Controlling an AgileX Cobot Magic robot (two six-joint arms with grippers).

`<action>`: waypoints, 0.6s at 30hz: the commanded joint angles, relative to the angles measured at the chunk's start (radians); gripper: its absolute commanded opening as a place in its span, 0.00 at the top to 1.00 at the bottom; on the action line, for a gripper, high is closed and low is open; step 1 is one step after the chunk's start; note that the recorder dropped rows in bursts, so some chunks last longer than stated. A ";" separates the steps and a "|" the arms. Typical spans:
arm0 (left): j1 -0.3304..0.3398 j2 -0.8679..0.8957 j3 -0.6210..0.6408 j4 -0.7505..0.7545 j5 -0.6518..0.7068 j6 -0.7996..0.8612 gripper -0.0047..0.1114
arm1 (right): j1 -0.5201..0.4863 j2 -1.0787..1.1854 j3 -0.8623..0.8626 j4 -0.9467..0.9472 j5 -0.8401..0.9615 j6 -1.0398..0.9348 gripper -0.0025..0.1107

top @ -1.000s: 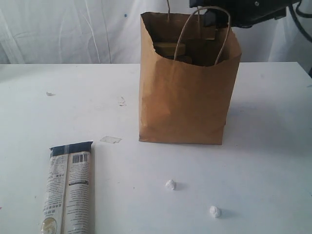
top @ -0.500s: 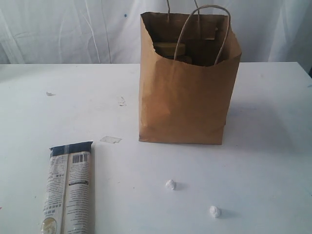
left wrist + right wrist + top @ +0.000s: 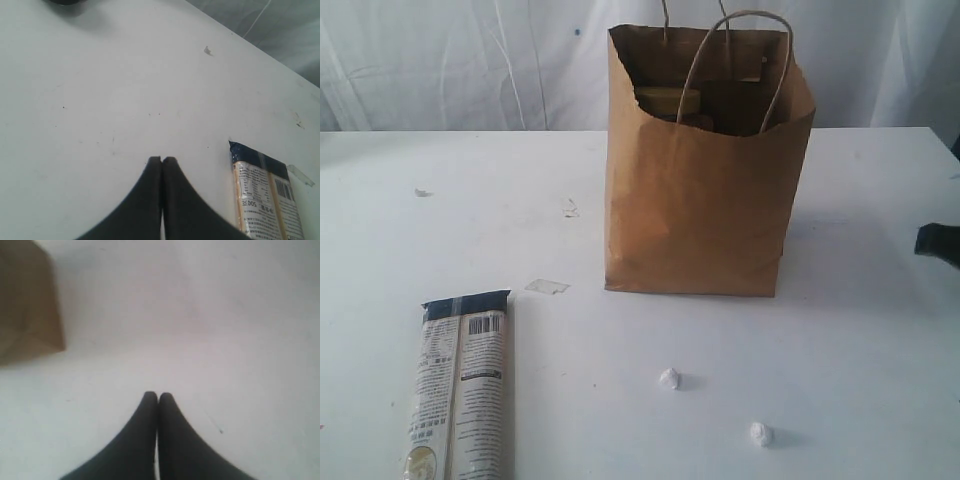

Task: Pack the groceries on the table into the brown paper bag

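Note:
The tall brown paper bag stands upright at the middle of the white table, with dim brown items showing inside its mouth. The long printed packet lies flat at the near left, its dark end towards the bag; the left wrist view shows that packet too. My left gripper is shut and empty above bare table beside the packet. My right gripper is shut and empty over bare table, with the bag's corner off to one side. A dark bit of the right arm shows at the right edge.
Two tiny white paper balls lie in front of the bag. A piece of clear tape and small scraps lie left of the bag. White curtain hangs behind the table.
The right arm, which was above the bag's mouth a second ago, left the view and now shows low at the right edge. The bag and packet have not moved.

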 commanded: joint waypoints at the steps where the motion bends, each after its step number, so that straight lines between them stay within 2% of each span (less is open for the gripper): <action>1: 0.002 -0.004 0.004 0.003 -0.001 0.002 0.96 | 0.056 -0.221 0.093 0.103 -0.141 -0.175 0.98; 4: 0.002 -0.004 0.004 0.003 -0.001 0.002 0.96 | 0.107 -0.286 0.080 0.188 -0.056 -0.347 0.98; 7: 0.002 -0.004 0.004 0.003 -0.001 0.002 0.96 | 0.160 -0.261 0.031 0.373 0.217 -0.690 0.98; 9: 0.002 -0.004 0.004 0.003 -0.001 0.002 0.96 | 0.197 -0.190 -0.002 0.444 0.376 -0.754 0.98; 11: 0.002 -0.004 0.004 0.003 -0.001 0.002 0.96 | 0.232 -0.121 -0.009 0.446 0.352 -0.781 0.98; 16: 0.002 -0.004 0.004 0.003 -0.001 0.002 0.96 | 0.279 0.023 -0.009 0.452 0.141 -0.830 0.98; 18: 0.002 -0.004 0.004 0.003 -0.001 0.002 0.96 | 0.308 0.087 -0.009 0.508 0.124 -0.898 0.94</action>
